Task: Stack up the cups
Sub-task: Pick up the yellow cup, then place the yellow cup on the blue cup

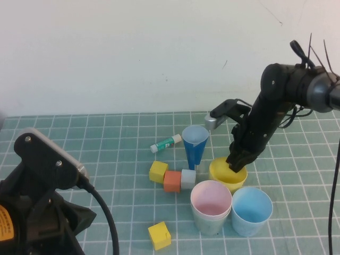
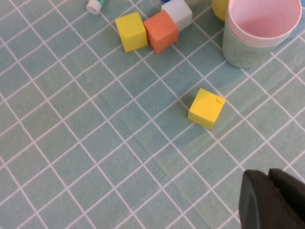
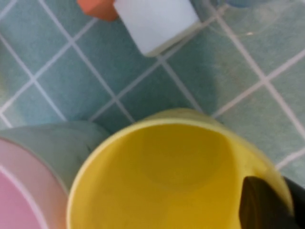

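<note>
The yellow cup (image 1: 226,179) stands upright behind the other cups. My right gripper (image 1: 237,164) is shut on its far rim, one finger inside and one outside; the right wrist view shows the cup (image 3: 167,176) and the inner finger (image 3: 259,205). The pink cup (image 1: 211,197) sits nested inside the green cup (image 1: 210,223), also in the left wrist view (image 2: 264,19). The light blue cup (image 1: 251,210) stands just right of them. My left gripper (image 2: 268,175) is shut and empty, hovering over the mat at the near left.
A narrow dark blue cone cup (image 1: 195,143) stands left of the yellow cup. A yellow block (image 1: 158,171), orange block (image 1: 172,180) and white block (image 1: 188,179) lie in a row. Another yellow block (image 1: 159,235) lies near the front, a glue stick (image 1: 166,143) further back.
</note>
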